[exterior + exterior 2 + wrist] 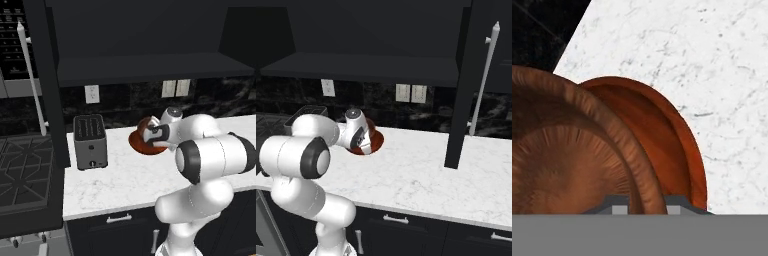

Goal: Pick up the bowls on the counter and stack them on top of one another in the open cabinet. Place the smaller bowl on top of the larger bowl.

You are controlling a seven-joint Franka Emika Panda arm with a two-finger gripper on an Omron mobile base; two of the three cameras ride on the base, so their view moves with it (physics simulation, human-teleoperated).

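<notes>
In the hand view the smaller bowl (562, 160), dark brown and deep, is at the left, and my gripper (646, 206) is shut on its rim. One dark tip stands on each side of the rim. Right behind it lies the larger bowl (662, 130), shallower with an orange-red rim, on the white marble counter (687, 50). From the left base view the gripper (150, 134) hangs over the larger bowl (140, 144), with the smaller bowl (145, 123) at its far side. The open cabinet's dark shelf (150, 67) runs above. The arm hides most of the larger bowl (375, 140) in the right base view.
A grey toaster (90, 141) stands on the counter left of the bowls. A black stove top (25, 170) lies further left. The cabinet's tall dark door (47, 75) with its white handle (30, 75) hangs open beside the toaster. Another door (461, 85) hangs at the right.
</notes>
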